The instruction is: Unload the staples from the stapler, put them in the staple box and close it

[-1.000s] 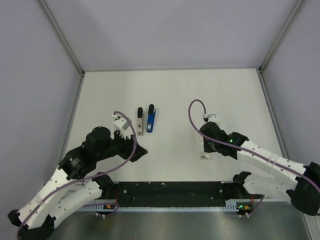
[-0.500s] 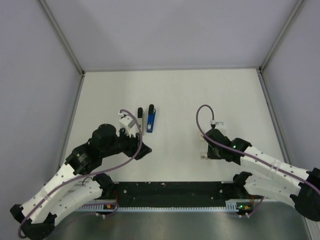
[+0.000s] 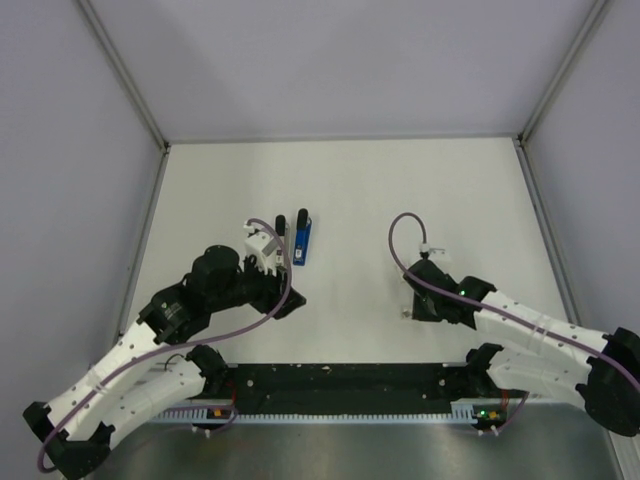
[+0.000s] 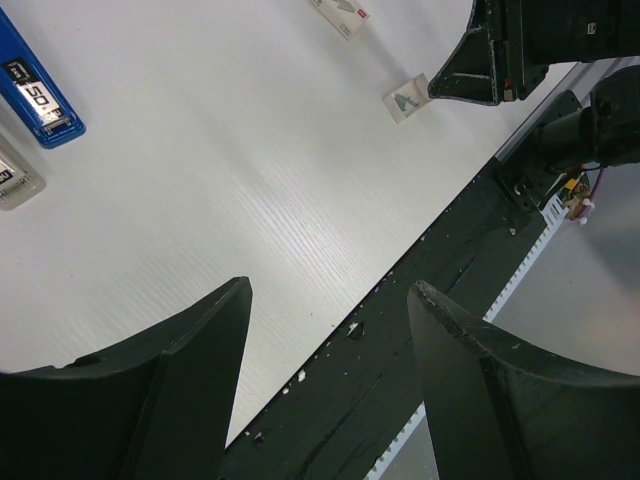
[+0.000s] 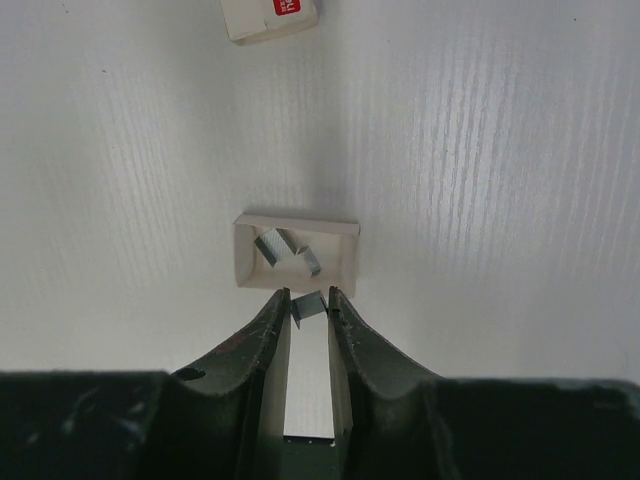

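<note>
The right fingers (image 5: 268,322), nearly closed, pinch staples (image 5: 312,303) just beside the small tray (image 5: 243,262). The left fingers (image 4: 195,345) gape wide, empty, well apart from the stapler (image 4: 38,95)

— What sort of place is shown?
— A robot lab. A white desk (image 3: 350,180) is boxed in by plain grey walls (image 3: 350,60) and metal bars (image 3: 125,78), and two robot arms (image 3: 520,322) are bolted on.

Bare table (image 3: 350,200) between stapler (image 3: 301,243), tray (image 5: 296,222).
</note>
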Available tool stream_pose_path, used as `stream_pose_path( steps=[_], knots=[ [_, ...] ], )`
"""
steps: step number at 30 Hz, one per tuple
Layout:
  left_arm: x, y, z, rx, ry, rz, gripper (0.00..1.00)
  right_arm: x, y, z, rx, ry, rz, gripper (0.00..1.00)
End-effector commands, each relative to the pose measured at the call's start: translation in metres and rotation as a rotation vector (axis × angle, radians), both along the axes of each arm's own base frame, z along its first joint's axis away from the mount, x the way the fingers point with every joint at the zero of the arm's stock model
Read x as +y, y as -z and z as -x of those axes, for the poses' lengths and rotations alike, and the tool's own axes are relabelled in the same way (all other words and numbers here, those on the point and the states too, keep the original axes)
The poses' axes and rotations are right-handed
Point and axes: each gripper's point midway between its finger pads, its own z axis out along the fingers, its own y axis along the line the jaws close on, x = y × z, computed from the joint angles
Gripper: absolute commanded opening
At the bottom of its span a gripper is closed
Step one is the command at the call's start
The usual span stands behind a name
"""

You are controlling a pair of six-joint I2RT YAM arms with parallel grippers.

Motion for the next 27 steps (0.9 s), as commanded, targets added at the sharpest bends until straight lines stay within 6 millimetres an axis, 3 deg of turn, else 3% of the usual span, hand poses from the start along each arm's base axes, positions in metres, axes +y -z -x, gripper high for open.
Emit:
stream_pose_path(
  steps=[1, 20, 23, 27],
  knots=[
    [-0.007, -0.011, -0.004, -0.056, 0.025, 0.035, 0.70, 0.007, -0.003, -0.010, -0.029, 0.028, -0.036, 0.21],
    [-0.008, -0.008, -0.006, -0.060, 0.030, 0.024, 0.70, 0.006, -0.002, -0.023, -0.048, 0.064, 0.017, 0.28],
    [-0.008, -0.008, -0.006, -0.056, 0.033, 0.022, 0.70, 0.008, -0.007, -0.026, -0.066, 0.067, 0.009, 0.29],
    [-0.010, -0.011, -0.006, -0.059, 0.038, 0.026, 0.70, 0.013, -0.030, -0.040, -0.130, 0.051, -0.005, 0.33]
  ],
)
